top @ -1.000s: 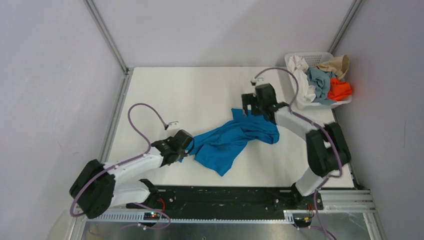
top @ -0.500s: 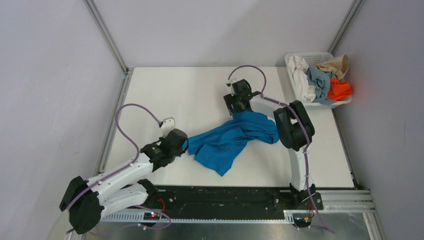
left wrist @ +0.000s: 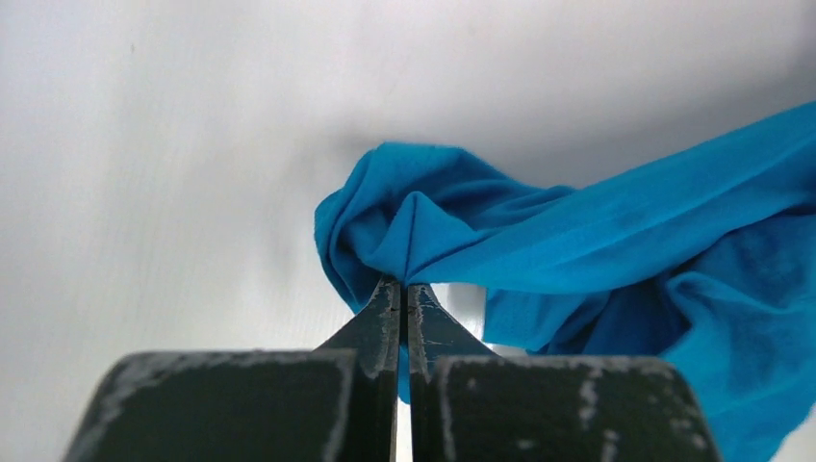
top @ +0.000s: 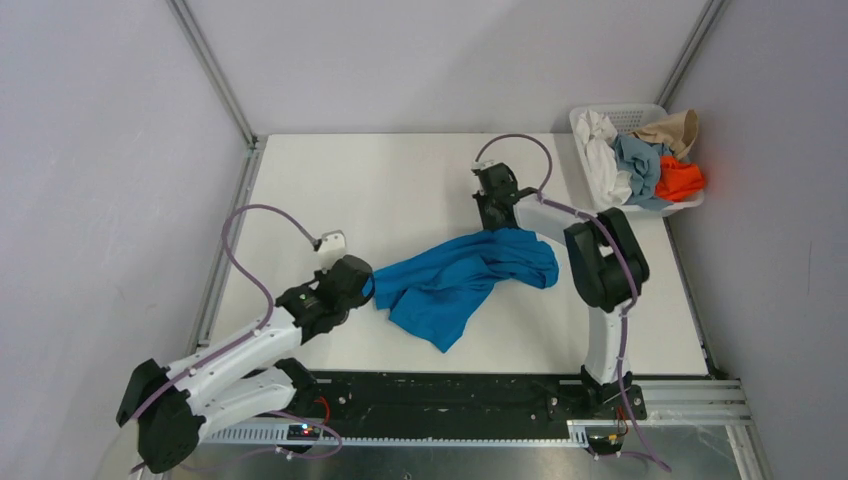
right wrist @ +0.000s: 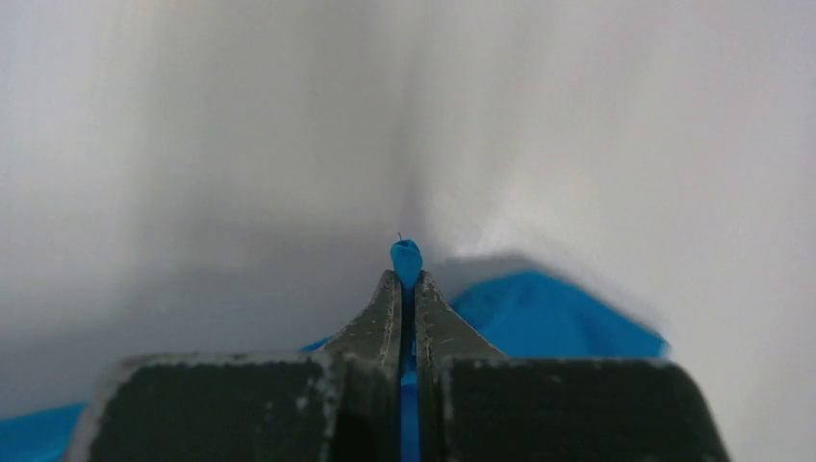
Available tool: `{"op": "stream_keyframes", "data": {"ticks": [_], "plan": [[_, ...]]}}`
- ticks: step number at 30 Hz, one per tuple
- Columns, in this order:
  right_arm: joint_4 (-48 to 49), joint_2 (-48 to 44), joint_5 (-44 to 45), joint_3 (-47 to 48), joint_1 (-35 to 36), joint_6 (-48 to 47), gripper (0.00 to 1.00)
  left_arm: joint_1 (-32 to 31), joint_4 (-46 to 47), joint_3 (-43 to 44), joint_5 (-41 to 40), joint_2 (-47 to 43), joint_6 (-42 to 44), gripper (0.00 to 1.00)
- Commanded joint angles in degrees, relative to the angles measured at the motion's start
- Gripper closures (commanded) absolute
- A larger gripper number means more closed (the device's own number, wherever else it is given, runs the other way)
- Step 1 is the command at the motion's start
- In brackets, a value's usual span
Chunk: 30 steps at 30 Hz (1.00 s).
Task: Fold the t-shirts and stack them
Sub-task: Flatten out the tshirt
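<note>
A vivid blue t-shirt (top: 460, 280) lies bunched across the middle of the white table (top: 400, 180), stretched between both arms. My left gripper (top: 366, 287) is shut on its left end; in the left wrist view the cloth (left wrist: 577, 231) fans out from the closed fingertips (left wrist: 403, 287). My right gripper (top: 494, 226) is shut on the shirt's far upper edge, and in the right wrist view a small blue nub (right wrist: 406, 258) pokes out between the tips (right wrist: 404, 279). More t-shirts, white (top: 602, 150), grey-blue (top: 638, 160), tan (top: 676, 128) and orange (top: 680, 180), are heaped in the basket.
The white lattice basket (top: 625, 113) stands at the table's far right corner, against the right wall. Purple cables loop above both wrists. A black rail (top: 450, 395) runs along the near edge by the arm bases.
My right gripper has come down to the shirt's top edge and has shut on it. The left gripper has stayed shut on the shirt's left end, its arm shifting slightly.
</note>
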Motion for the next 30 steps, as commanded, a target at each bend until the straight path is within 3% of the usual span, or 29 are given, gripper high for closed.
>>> {"op": "stream_keyframes", "data": {"ticks": [1,8,14,15,22,25,30], "plan": [[4.0,-15.8,13.5,-5.3,2.2,-0.4,1.0,-0.3,-0.5,5.6,-5.2,-5.7,3.1,1.0],[8.2,-44.8,21.9,-12.7,4.7,-0.6,1.0,-0.3,-0.9,12.3,-7.1,-19.1,8.0,1.0],[10.5,-66.9,20.2,-13.0,11.2,-3.3,1.0,-0.3,-0.9,24.5,2.1,-28.9,15.4,1.0],[6.5,-72.5,17.6,-7.6,13.3,-3.4,1.0,-0.3,-0.7,29.5,9.3,-29.8,18.0,1.0],[-7.1,-74.6,-1.2,14.3,14.9,1.8,1.0,-0.3,0.4,48.9,33.8,-27.4,22.4,1.0],[-10.7,-72.9,-5.6,21.7,14.8,3.0,1.0,-0.2,0.3,56.9,38.2,-25.5,23.4,1.0],[-15.4,-68.5,-10.4,33.9,13.9,3.7,1.0,-0.3,-0.1,62.3,40.4,-23.3,24.4,1.0]]}}
